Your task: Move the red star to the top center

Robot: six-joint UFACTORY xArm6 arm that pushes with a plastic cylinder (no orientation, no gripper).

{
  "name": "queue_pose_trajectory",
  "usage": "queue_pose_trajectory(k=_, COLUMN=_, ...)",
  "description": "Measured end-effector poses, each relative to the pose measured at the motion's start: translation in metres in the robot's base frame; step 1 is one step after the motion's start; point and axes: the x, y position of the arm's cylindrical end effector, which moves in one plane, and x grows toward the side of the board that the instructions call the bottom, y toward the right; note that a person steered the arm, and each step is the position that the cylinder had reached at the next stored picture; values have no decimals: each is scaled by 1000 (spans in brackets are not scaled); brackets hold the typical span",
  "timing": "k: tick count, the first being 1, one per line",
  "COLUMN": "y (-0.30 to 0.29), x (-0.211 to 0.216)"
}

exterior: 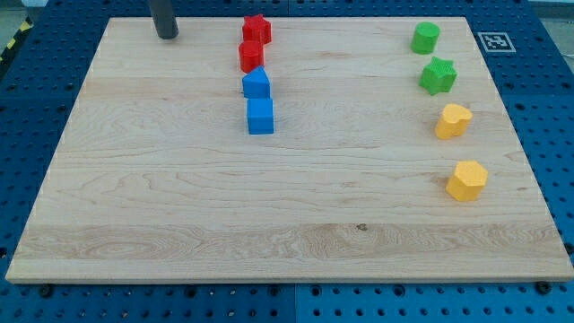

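Observation:
The red star lies near the board's top edge, a little left of centre. Just below it and touching it sits a second red block, rounded in shape. My tip rests on the board near the top left, well to the left of the red star and apart from every block. The dark rod rises out of the view's top.
Below the red pair, a blue block and a blue cube continue the column. Down the right side stand a green cylinder, a green star, a yellow heart-like block and a yellow hexagon. The wooden board sits on a blue table.

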Motion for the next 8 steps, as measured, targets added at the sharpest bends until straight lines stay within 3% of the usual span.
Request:
queue_pose_trajectory(k=2, y=13, x=0)
queue_pose_trajectory(k=5, y=133, x=-15)
queue_pose_trajectory(k=7, y=113, x=11)
queue_pose_trajectory(k=8, y=136, x=12)
